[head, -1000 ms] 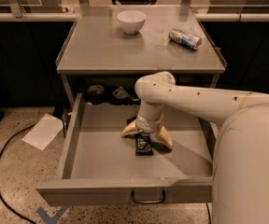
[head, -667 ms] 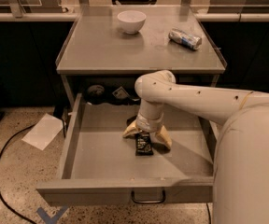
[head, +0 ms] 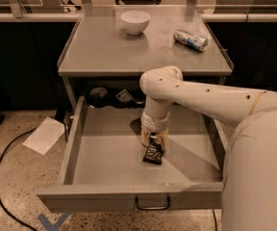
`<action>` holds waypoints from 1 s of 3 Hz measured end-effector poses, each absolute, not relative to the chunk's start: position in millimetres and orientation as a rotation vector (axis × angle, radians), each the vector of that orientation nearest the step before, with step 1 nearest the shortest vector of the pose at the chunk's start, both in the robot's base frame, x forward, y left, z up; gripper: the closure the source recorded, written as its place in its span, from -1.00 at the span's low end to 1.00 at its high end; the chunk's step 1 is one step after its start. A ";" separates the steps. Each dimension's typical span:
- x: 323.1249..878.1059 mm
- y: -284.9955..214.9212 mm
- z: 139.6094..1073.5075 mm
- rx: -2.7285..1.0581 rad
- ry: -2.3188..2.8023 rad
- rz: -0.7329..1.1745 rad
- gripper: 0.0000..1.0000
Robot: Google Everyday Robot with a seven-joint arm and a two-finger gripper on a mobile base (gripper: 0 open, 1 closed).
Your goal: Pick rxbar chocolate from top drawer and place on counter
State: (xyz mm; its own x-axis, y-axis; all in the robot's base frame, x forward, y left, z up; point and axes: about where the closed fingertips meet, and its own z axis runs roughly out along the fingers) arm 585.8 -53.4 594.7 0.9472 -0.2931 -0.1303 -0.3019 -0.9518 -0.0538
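Observation:
The top drawer (head: 105,150) is pulled open, with its dark bar handle (head: 152,205) at the front. The rxbar chocolate (head: 153,154), in a black wrapper, lies on the drawer floor right of the middle. My gripper (head: 154,141) points straight down into the drawer. Its fingers are drawn together on the bar's far end. The bar still rests on the drawer floor. The grey counter (head: 105,49) is above the drawer.
A white bowl (head: 135,21) and a silver-blue can (head: 190,39) lie on the counter's far half. Dark items (head: 99,96) sit at the back of the drawer under the counter. A sheet of paper (head: 44,134) and a black cable lie on the floor at left.
The gripper's fingers were spread wide on either side of the bar. They have now closed in on its far end. The arm has barely moved.

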 end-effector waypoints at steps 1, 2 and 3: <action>585.8 -53.4 594.6 -3.028 0.463 0.186 1.00; 594.4 -56.2 610.4 -2.956 0.449 0.194 1.00; 611.8 -57.8 648.6 -2.844 0.395 0.176 1.00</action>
